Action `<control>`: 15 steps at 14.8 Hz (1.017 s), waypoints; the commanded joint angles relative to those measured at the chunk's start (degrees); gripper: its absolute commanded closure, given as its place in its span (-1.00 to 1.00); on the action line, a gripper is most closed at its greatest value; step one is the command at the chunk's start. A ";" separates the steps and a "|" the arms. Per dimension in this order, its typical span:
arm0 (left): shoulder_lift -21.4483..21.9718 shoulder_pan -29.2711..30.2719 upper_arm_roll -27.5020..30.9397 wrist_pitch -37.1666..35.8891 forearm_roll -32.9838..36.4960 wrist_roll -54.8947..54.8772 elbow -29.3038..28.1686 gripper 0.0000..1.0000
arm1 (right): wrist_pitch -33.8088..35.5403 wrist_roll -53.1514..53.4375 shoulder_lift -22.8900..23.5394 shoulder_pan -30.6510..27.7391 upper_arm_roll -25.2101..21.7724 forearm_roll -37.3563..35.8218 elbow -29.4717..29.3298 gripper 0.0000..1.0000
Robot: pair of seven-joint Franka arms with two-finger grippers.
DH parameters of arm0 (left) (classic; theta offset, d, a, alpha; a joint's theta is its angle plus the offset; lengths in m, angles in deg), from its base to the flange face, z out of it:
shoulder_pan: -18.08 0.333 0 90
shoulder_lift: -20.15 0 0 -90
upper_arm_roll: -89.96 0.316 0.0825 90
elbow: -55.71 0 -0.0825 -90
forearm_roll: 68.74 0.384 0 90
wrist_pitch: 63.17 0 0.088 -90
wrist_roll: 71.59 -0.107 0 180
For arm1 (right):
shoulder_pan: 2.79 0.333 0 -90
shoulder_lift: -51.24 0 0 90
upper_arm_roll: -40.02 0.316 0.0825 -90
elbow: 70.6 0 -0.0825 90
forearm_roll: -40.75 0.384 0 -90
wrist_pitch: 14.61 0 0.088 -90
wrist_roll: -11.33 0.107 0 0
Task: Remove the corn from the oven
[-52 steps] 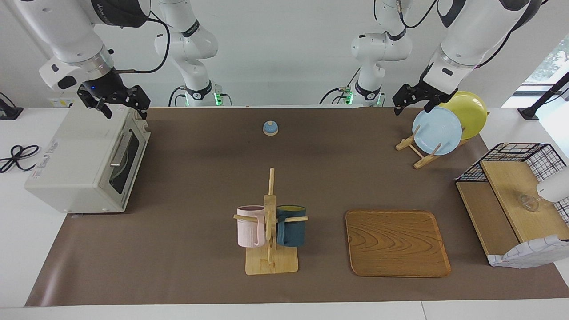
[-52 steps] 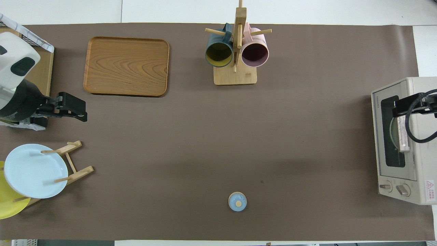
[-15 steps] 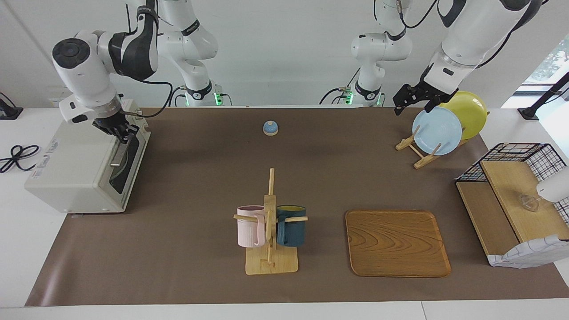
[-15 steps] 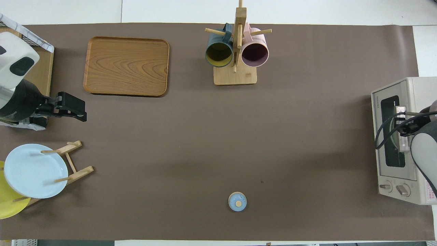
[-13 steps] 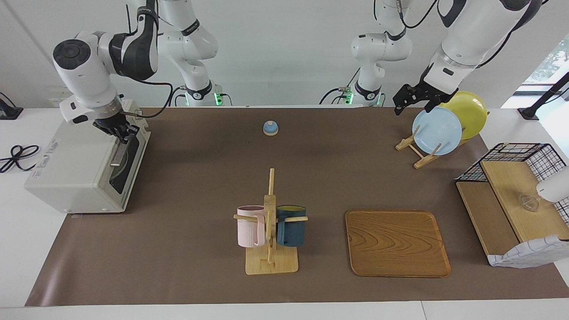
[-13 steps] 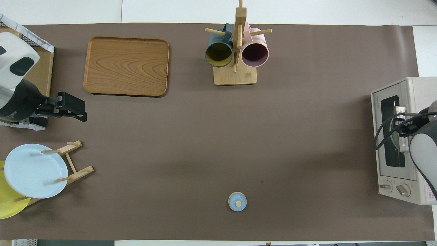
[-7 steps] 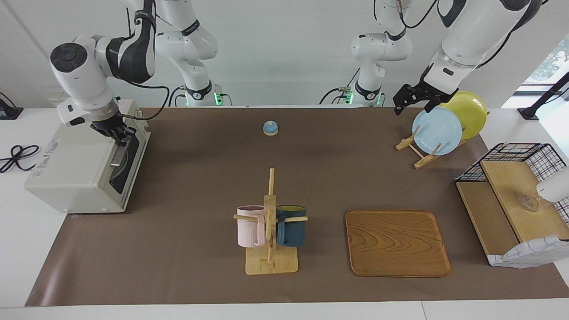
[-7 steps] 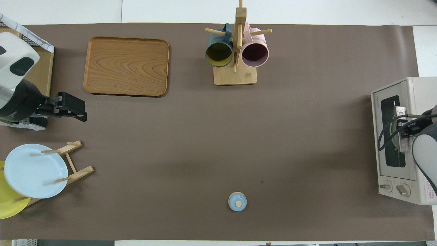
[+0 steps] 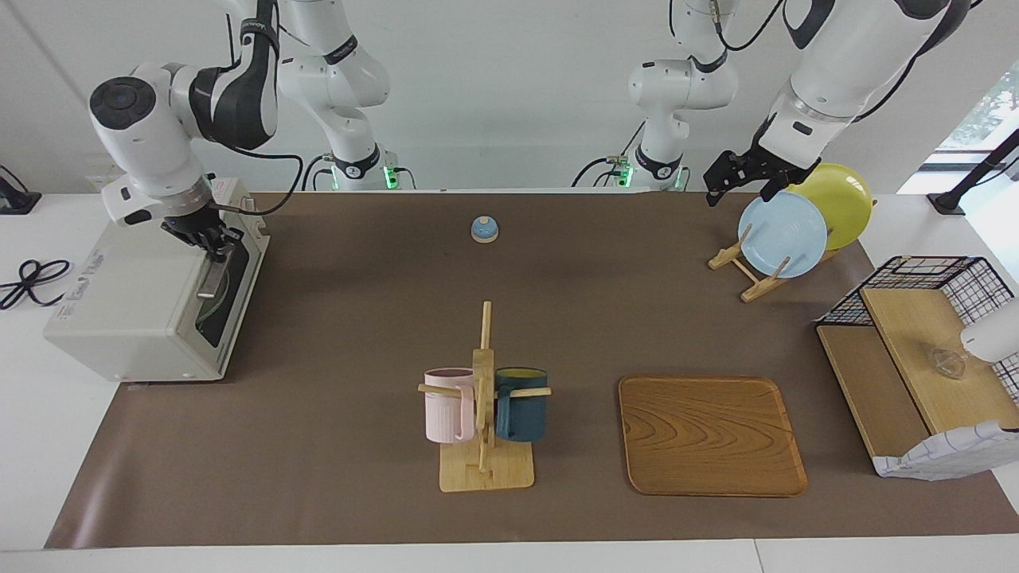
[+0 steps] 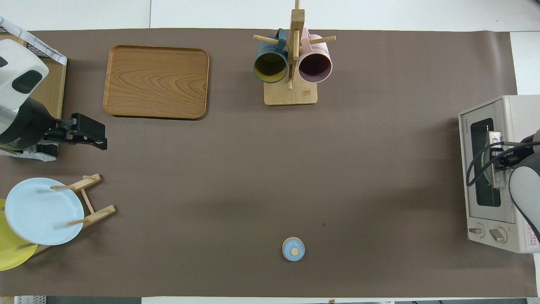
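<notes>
The off-white oven [image 9: 135,302] stands at the right arm's end of the table, its dark glass door closed. In the overhead view the oven [image 10: 502,228] lies at the edge of the picture. My right gripper [image 9: 216,245] points down at the door's metal bar handle [image 9: 208,278], shut on the middle of the bar. From above, the right gripper [image 10: 500,162] sits on the handle [image 10: 494,139]. The corn is hidden. My left gripper [image 9: 736,187] waits open and holds nothing, in the air next to the plate rack; from above the left gripper [image 10: 90,135] shows over the mat.
A mug tree [image 9: 484,398] with a pink and a dark blue mug stands mid-table, a wooden tray [image 9: 708,434] beside it. A rack holds a pale blue plate [image 9: 782,233] and a yellow plate [image 9: 844,199]. A small blue bell [image 9: 484,229] and a wire shelf [image 9: 915,350] are also there.
The right gripper came down from above the oven, closed, and settled on the door handle; over the last second it has barely shifted. The door stays closed. The left arm has not moved.
</notes>
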 commanded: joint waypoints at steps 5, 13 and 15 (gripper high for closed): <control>1.25 0.64 -0.28 1.52 -0.10 0.22 -1.13 -1.00 | -6.58 -0.47 0.19 2.59 0.69 -0.12 5.03 1.00; 1.25 0.47 -0.37 2.75 -0.10 0.22 -1.13 -1.00 | -14.59 -0.21 6.08 4.70 0.69 -0.03 6.45 1.00; 1.25 0.47 -0.37 2.93 -0.10 0.22 -1.22 -1.00 | -16.96 -0.12 7.58 4.70 0.69 -0.03 6.63 1.00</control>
